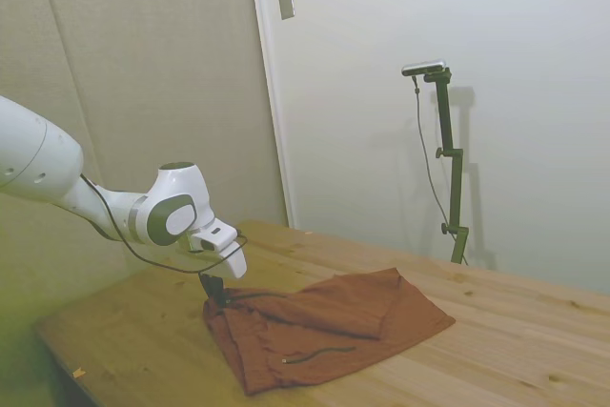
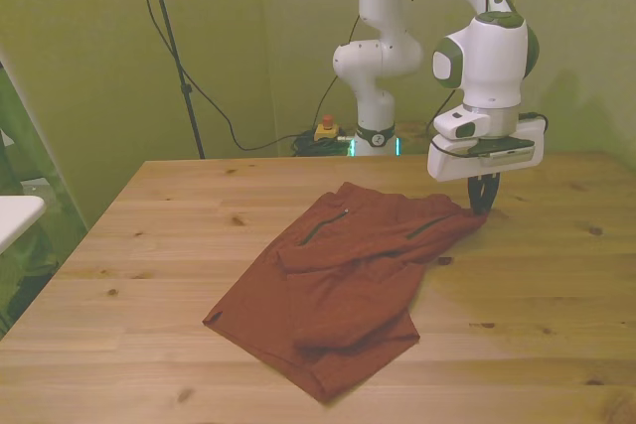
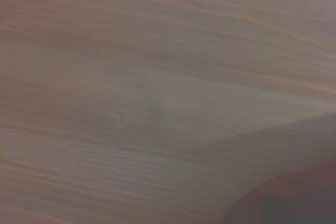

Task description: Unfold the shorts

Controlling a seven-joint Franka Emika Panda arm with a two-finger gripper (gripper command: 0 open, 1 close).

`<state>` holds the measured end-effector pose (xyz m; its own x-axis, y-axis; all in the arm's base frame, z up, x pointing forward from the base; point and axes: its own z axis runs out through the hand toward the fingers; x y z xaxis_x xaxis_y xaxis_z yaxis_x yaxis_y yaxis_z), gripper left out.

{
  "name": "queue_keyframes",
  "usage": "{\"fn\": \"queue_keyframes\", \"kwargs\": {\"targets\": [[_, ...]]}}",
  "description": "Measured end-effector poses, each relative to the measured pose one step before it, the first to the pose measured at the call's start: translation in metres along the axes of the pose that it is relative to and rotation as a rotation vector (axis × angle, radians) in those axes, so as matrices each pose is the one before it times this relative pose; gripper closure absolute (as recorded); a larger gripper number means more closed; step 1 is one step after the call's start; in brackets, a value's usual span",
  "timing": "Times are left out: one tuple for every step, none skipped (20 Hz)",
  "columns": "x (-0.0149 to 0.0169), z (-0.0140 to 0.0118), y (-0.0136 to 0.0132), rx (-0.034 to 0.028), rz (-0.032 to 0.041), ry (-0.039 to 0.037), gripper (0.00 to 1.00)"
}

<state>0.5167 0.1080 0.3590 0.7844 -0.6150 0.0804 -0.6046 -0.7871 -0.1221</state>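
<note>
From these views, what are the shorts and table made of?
Shorts: soft rust-brown cloth, matte, likely a knit or light woven; it folds and drapes limply. Table: pale wood, probably pine planks, with visible grain, knots and seams, and a low sheen.

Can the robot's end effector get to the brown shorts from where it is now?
Probably yes. The end effector is already down at the corner of the shorts on the front view's right, and seems to be pinching the cloth there. Nothing else lies on the table to block it.
</note>
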Motion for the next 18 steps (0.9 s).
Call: {"fn": "queue_keyframes", "kwargs": {"targets": [[-0.00084, 0.00162, 0.00101, -0.00080, 0.00035, -0.00098, 0.00], [-0.00080, 0.00103, 0.00034, -0.00064, -0.00066, -0.00076, 0.00], [-0.00058, 0.00045, 0.00001, -0.00056, -0.00071, -0.00072, 0.00], [-0.00032, 0.00022, -0.00001, -0.00036, -0.00046, -0.00041, 0.00], [-0.00020, 0.00006, -0.00005, -0.00010, -0.00033, -0.00015, 0.00], [-0.00007, -0.00022, -0.00005, 0.00037, -0.00004, 0.00021, 0.00], [-0.00007, -0.00059, -0.00011, 0.00090, -0.00005, 0.00070, 0.00], [0.00003, -0.00091, 0.00009, 0.00121, 0.00034, 0.00107, 0.00], [0.00027, -0.00124, 0.00042, 0.00161, 0.00116, 0.00143, 0.00], [0.00046, -0.00159, 0.00066, 0.00212, 0.00200, 0.00184, 0.00], [0.00062, -0.00204, 0.00094, 0.00240, 0.00213, 0.00271, 0.00], [0.00041, -0.00266, 0.00102, 0.00303, 0.00174, 0.00330, 0.00], [-0.00005, -0.00286, 0.00082, 0.00345, 0.00119, 0.00320, 0.00], [-0.00039, -0.00359, 0.00047, 0.00466, 0.00102, 0.00359, 0.00], [-0.00052, -0.00405, 0.00044, 0.00558, 0.00247, 0.00228, 0.00], [-0.00053, -0.00453, 0.00041, 0.00518, 0.00254, 0.00180, 0.00], [-0.00055, -0.00528, 0.00048, 0.00551, 0.00140, 0.00164, 0.00], [-0.00053, -0.00500, 0.00072, 0.00279, -0.00112, 0.00175, 0.00]]}}
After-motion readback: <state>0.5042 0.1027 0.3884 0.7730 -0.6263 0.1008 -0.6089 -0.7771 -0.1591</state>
